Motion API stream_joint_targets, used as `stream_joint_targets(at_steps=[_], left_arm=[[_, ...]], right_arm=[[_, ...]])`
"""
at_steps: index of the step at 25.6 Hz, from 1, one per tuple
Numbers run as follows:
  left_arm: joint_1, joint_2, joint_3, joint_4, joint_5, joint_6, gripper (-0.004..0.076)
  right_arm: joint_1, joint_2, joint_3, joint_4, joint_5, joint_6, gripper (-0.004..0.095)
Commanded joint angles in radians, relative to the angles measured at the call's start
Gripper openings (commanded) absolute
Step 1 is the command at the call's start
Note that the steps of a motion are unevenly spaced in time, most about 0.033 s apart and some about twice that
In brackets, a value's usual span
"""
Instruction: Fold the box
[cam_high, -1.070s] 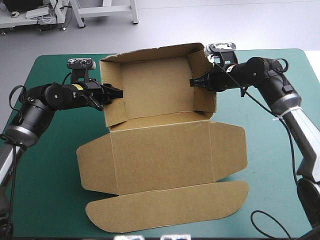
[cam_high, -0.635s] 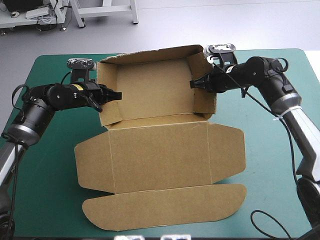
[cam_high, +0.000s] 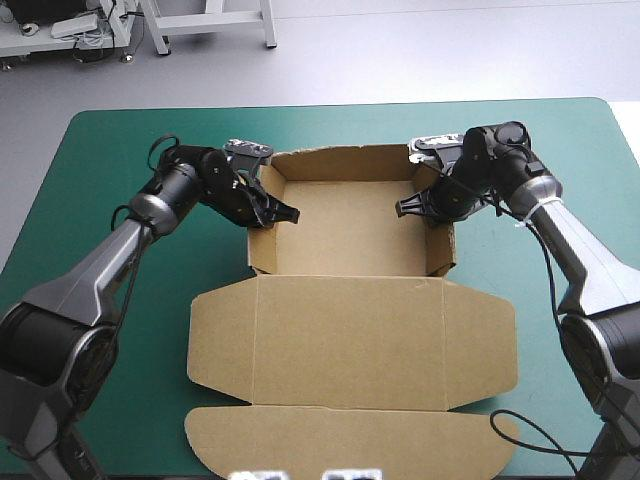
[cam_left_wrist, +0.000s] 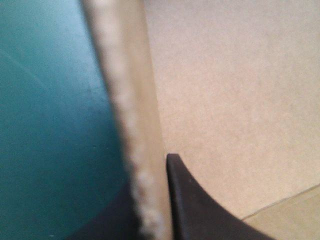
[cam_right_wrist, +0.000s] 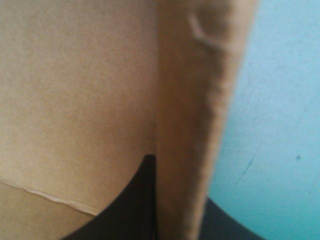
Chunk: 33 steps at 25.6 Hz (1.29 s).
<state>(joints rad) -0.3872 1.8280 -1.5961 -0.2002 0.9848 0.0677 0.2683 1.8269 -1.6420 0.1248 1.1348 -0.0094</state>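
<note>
The brown box stands mid-table as an open tray with its walls raised. Its lid lies flat toward the near edge, ending in a rounded flap. My left gripper is shut on the box at the top of the tray's left wall. In the left wrist view that wall's edge runs between my black fingers. My right gripper is shut on the box at the right wall. That wall's edge passes between the right gripper's fingers.
Bare teal-green cover lies to the left and right of the box and behind it. The lid's side flaps spread flat, and the rounded flap reaches close to the table's near edge.
Both grippers have moved right and nearer with the box. The tray has shifted right and toward the near edge, and its side walls now stand square. The left arm has swung round.
</note>
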Motion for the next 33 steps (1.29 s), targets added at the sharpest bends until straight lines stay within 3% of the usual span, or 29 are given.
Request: stream_joint_targets(at_steps=[1, 8, 19, 23, 26, 30, 33], left_arm=[[-0.061, 0.018, -0.129, -0.003, 0.053, -0.01, -0.0009], [-0.071, 0.095, -0.148, 0.093, 0.191, -0.109, -0.0009], [-0.069, 0.102, -0.148, 0.112, 0.233, -0.123, -0.0008], [-0.069, 0.1, -0.148, 0.142, 0.306, -0.074, 0.0064], [-0.063, 0.085, -0.148, 0.142, 0.305, -0.074, 0.0213], [-0.052, 0.08, -0.173, 0.139, 0.305, -0.1, 0.0454], [-0.052, 0.08, -0.199, 0.137, 0.305, -0.137, 0.0557]], right_arm=[[0.008, -0.01, -0.029, 0.026, 0.027, -0.014, -0.0011], [0.009, 0.049, -0.029, -0.072, 0.112, 0.062, -0.0011], [0.009, 0.072, -0.029, -0.047, 0.113, 0.074, -0.0013], [0.009, 0.068, -0.029, -0.047, 0.113, 0.063, 0.0015], [0.009, 0.061, -0.029, -0.047, 0.113, 0.044, 0.0167], [0.007, 0.04, -0.029, -0.051, 0.113, 0.04, 0.053], [0.007, 0.027, -0.029, -0.054, 0.113, 0.042, 0.0779]])
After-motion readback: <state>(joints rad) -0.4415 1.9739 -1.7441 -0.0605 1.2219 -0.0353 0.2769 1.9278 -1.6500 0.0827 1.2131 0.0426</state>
